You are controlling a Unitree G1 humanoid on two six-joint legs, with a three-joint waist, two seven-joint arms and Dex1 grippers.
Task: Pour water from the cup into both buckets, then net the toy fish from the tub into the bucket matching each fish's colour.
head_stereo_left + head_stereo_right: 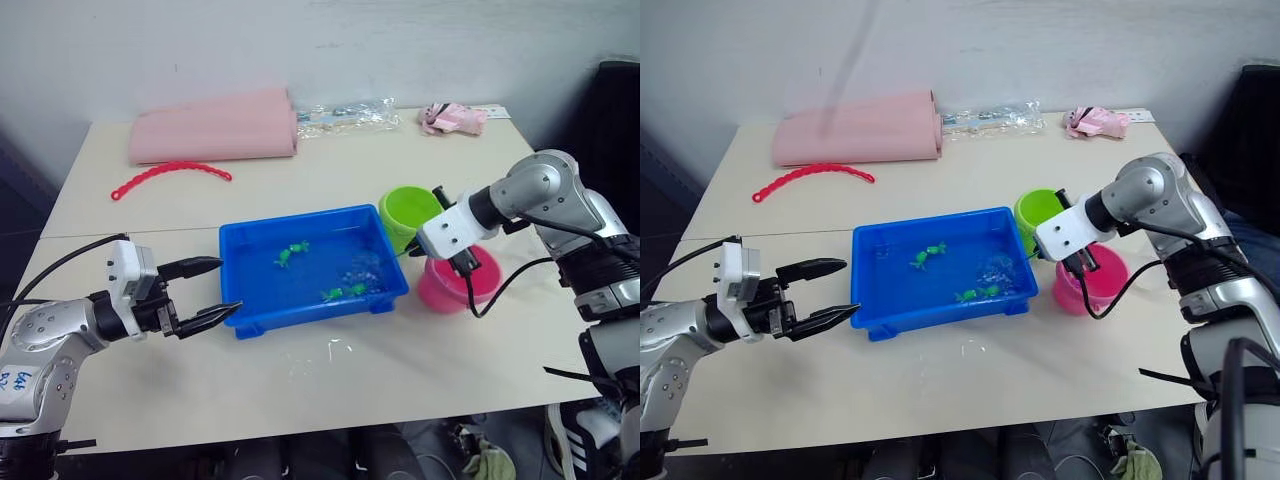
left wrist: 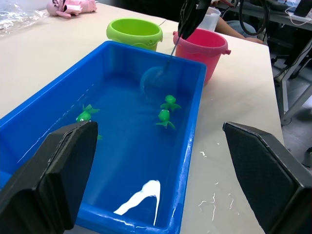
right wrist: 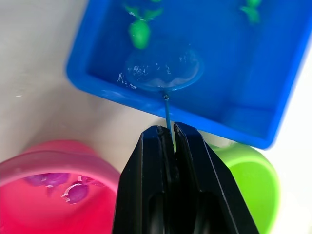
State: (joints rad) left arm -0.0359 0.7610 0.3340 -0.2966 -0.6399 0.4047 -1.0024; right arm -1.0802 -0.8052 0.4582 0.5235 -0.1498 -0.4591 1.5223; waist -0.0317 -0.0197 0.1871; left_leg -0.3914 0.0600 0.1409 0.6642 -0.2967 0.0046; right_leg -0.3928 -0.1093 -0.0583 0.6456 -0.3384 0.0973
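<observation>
Our right gripper [image 3: 165, 134] is clamped on the thin handle of the net [image 3: 163, 68], its two black fingers pressed together around it. The handle runs straight out from the fingertips, down toward the tub [image 1: 240, 262], and the hoop lies in the water at the tub's end nearest the buckets. Our right wrist view shows the mesh from above, with one green fish [image 3: 140, 31] just beyond the hoop's rim, and it looks into the pink bucket [image 3: 44, 190], where magenta fish [image 3: 73, 191] lie at the bottom. Our head views show only part of the inside of that bucket.

Our left gripper [image 1: 205, 290] hovers just beside the tub's opposite short end, fingers spread wide and holding nothing. Its wrist view looks along the tub's long axis to the green bucket [image 2: 135, 32] and the pink one standing side by side past the far end, touching or nearly so; we cannot tell which.

All of it sits on a pale table [image 1: 330, 385] against a grey wall, with a folded pink cloth [image 1: 212, 128], a red beaded chain [image 1: 170, 174], clear plastic wrapping [image 1: 345, 117] and a small pink toy [image 1: 453, 118] at the back.
</observation>
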